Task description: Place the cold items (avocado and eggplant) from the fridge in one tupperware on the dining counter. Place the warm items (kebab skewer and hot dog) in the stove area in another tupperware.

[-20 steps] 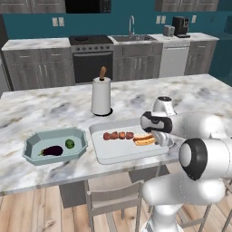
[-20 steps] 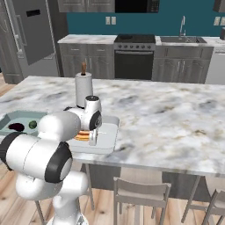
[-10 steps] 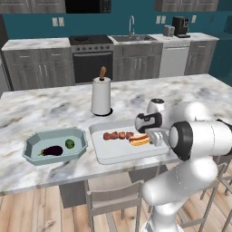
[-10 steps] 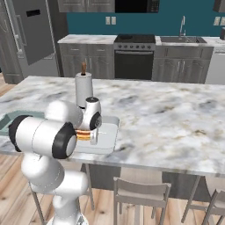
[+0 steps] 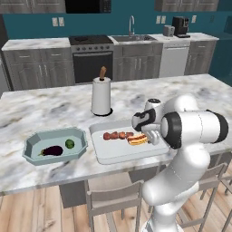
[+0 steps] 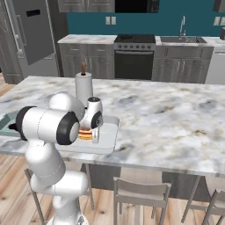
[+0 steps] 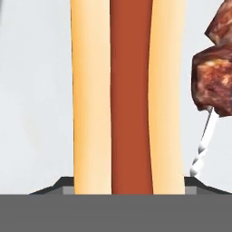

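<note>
- Two warm items, hot dog (image 7: 129, 95) and kebab skewer (image 5: 117, 135), lie in white tupperware (image 5: 108, 152) on the counter (image 5: 45, 108).
- Gripper (image 5: 152, 135) right over hot dog; grip or release, cannot tell.
- Avocado (image 5: 70, 143), eggplant (image 5: 52, 151) in teal tupperware (image 5: 31, 144).
- Judged: final placing; next, let go and lift clear.

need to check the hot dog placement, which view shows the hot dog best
The hand view: the hot dog fills it, bun and sausage sharp. In the left base view it is small beside the kebab skewer; in the right base view the arm mostly hides it.
</note>
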